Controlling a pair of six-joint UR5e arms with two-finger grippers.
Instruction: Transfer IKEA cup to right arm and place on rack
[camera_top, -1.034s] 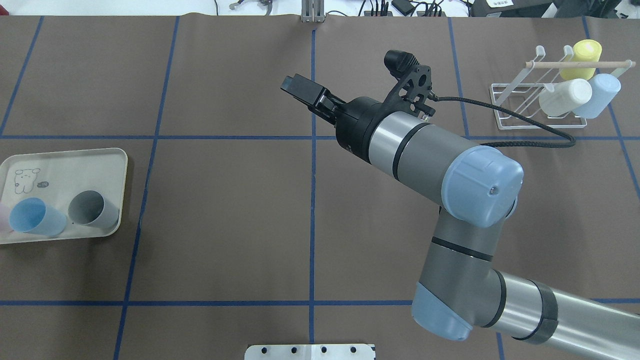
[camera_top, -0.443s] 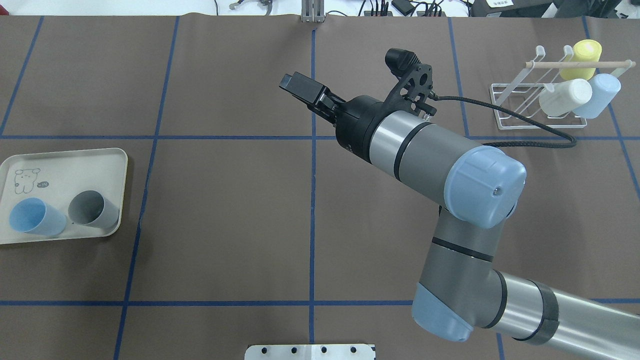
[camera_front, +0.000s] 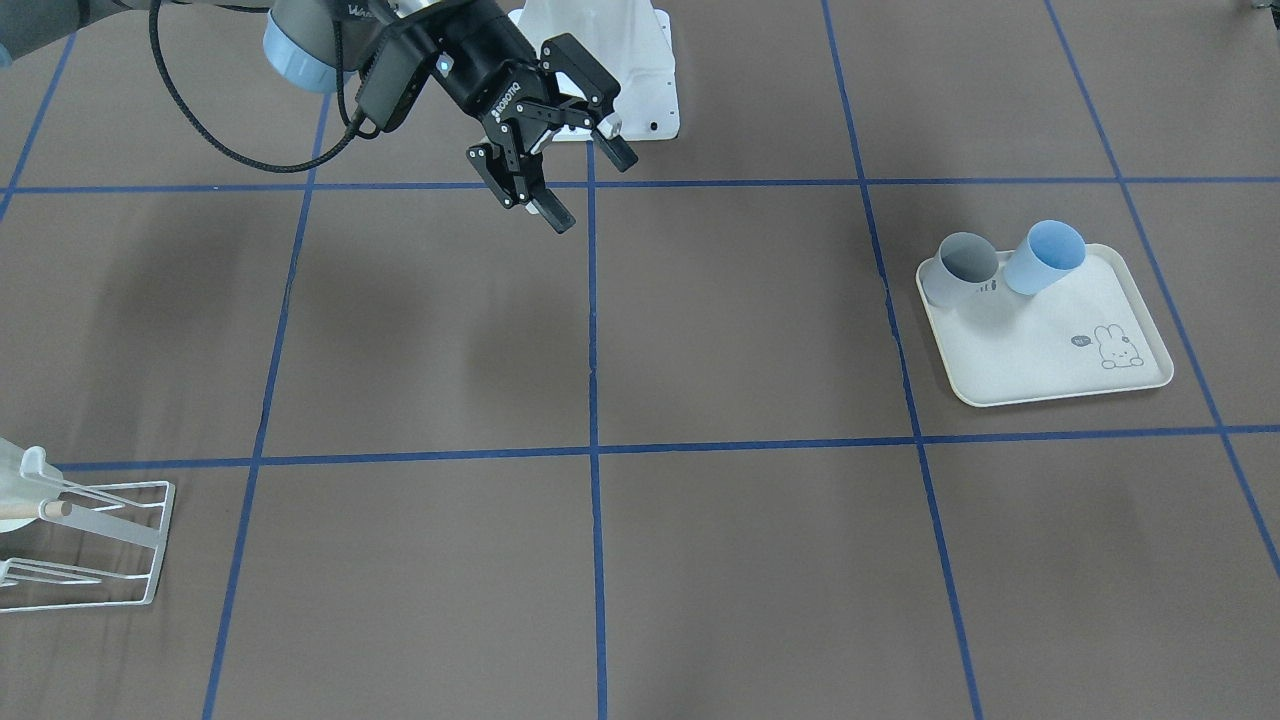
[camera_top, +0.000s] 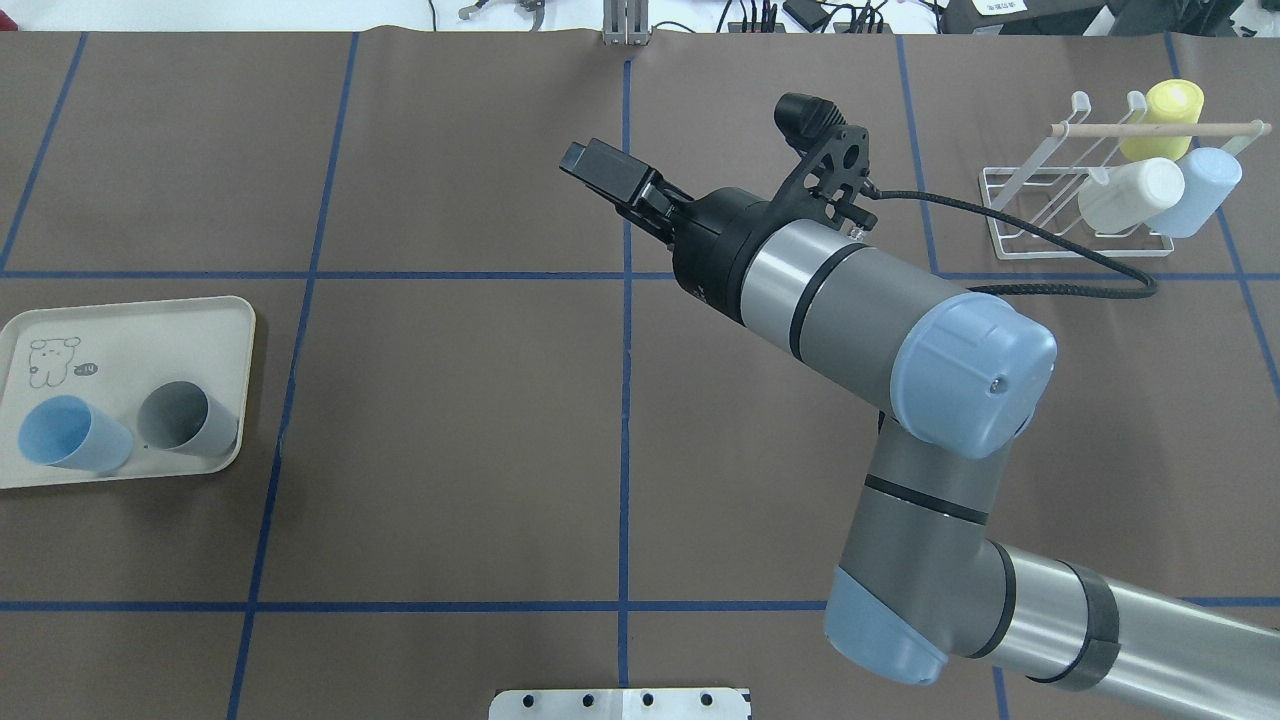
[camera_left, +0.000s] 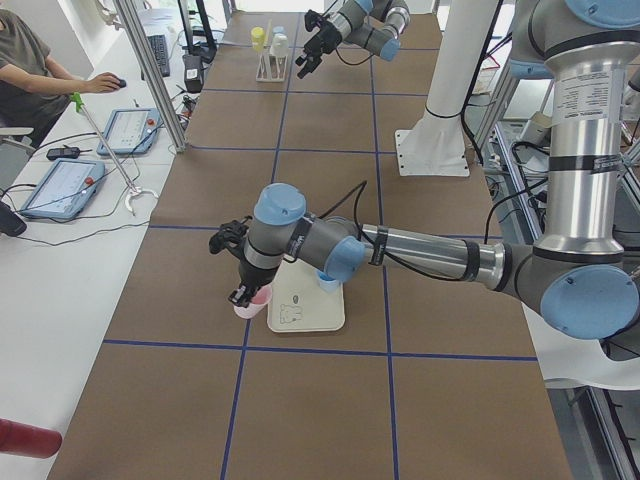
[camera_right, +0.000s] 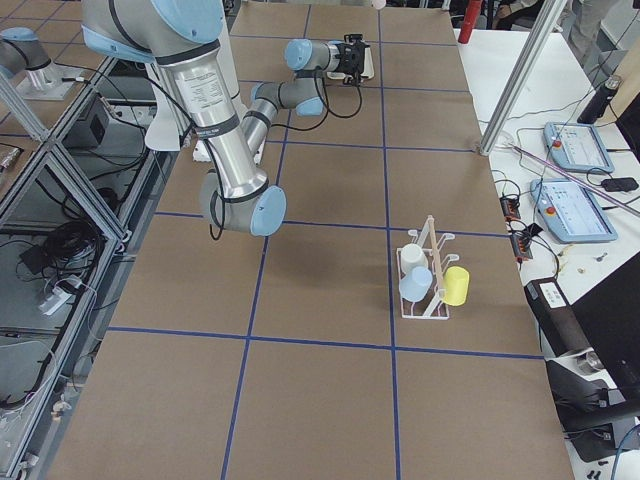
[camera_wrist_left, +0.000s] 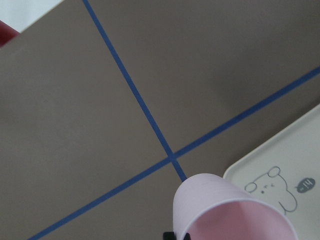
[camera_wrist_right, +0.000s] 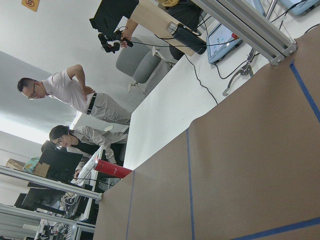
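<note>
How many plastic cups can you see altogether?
6. On the tray: blue cup, grey cup. On the rack: yellow cup, white cup, light-blue cup. Pink cup at the left tool, beside the tray. No others visible.

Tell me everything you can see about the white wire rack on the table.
The rack is a small white wire frame, metal by its look, with a rectangular base, slanted prongs and a light wooden peg across the top. It stands upright on the brown table cover, far right in the overhead view. Three cups rest tilted on its prongs, closed bottoms up: a yellow cup, a cream cup and a light-blue cup. Nothing else touches it.
</note>
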